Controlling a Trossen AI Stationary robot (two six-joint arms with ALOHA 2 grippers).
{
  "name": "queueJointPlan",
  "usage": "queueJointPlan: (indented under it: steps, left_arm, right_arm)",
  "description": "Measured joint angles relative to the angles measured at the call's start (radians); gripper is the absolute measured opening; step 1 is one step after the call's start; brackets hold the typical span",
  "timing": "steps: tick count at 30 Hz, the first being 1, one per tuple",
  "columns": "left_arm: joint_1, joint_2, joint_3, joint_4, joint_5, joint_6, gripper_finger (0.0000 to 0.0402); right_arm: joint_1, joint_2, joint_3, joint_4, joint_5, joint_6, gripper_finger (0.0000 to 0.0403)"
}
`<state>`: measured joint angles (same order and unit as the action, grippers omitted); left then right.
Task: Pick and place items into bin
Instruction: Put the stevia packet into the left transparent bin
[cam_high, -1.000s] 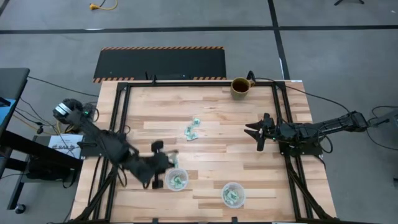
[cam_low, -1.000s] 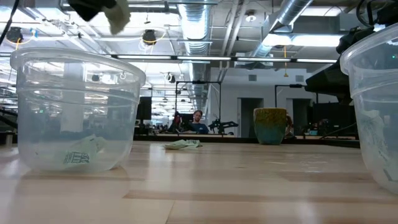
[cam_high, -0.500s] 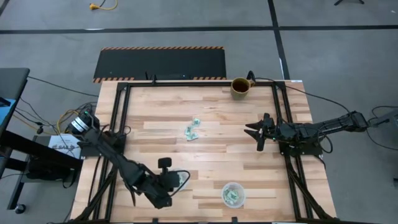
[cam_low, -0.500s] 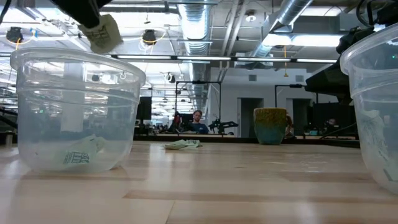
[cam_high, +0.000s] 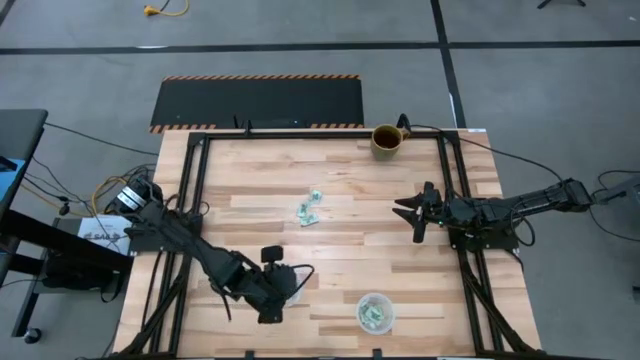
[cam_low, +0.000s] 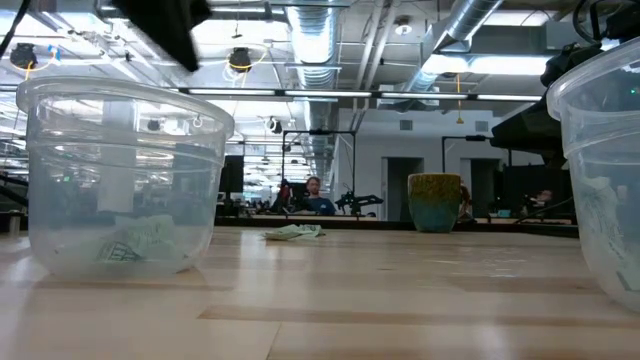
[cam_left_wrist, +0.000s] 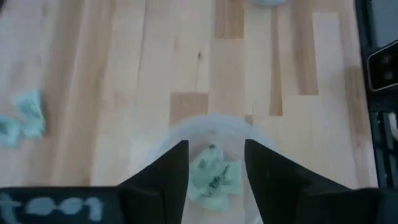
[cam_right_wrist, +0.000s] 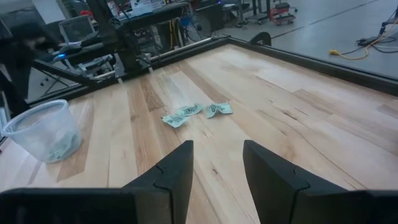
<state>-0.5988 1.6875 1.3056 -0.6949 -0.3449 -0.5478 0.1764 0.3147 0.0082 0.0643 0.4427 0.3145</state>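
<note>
Two clear round bins stand near the table's front edge. My left gripper (cam_high: 284, 286) hangs open over the left bin (cam_low: 125, 180), touching nothing. Between its fingers (cam_left_wrist: 216, 149) I look down on mint-green items (cam_left_wrist: 214, 177) lying on that bin's bottom. The right bin (cam_high: 375, 312) also holds a few items. Two or three more items (cam_high: 308, 208) lie loose on the wood at mid-table, also seen as items (cam_right_wrist: 193, 112) in the right wrist view. My right gripper (cam_high: 413, 217) waits open and empty at the table's right side.
A brown mug (cam_high: 386, 138) stands at the far edge, right of centre. Black frame rails (cam_high: 190, 200) run along the table's left, right and far sides. Bare wood (cam_high: 350, 250) lies between the loose items and the bins.
My left gripper has moved toward the near edge until it stood over the left bin, then opened. The pale piece it carried has dropped into that bin and now lies on the pile at its bottom.
</note>
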Motion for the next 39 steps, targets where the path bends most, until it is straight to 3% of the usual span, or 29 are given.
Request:
queueJointPlan:
  steps: [3,8,11,16,27,33,39]
  left_arm:
    - [0.029,0.000,0.063,-0.072,-0.038,0.093,0.0148]
    - [0.113,-0.001,0.178,-0.240,-0.237,0.267,0.0148]
    - [0.201,-0.001,0.210,-0.286,-0.257,0.373,0.0149]
    - [0.385,-0.001,0.199,-0.252,-0.074,0.572,0.0149]
    - [0.712,0.000,0.008,-0.007,0.272,0.902,0.0149]
    - [0.804,0.000,-0.126,0.127,0.375,0.975,0.0149]
    - [0.825,0.000,-0.250,0.270,0.445,1.028,0.0149]
  right_arm:
    - [0.000,0.000,0.000,0.000,0.000,0.000,0.0134]
    - [0.000,0.000,0.000,0.000,0.000,0.000,0.0134]
    - [0.000,0.000,0.000,0.000,0.000,0.000,0.0133]
    - [0.000,0.000,0.000,0.000,0.000,0.000,0.0134]
    - [0.000,0.000,0.000,0.000,0.000,0.000,0.0134]
    - [0.000,0.000,0.000,0.000,0.000,0.000,0.0133]
    - [0.000,0.000,0.000,0.000,0.000,0.000,0.0134]
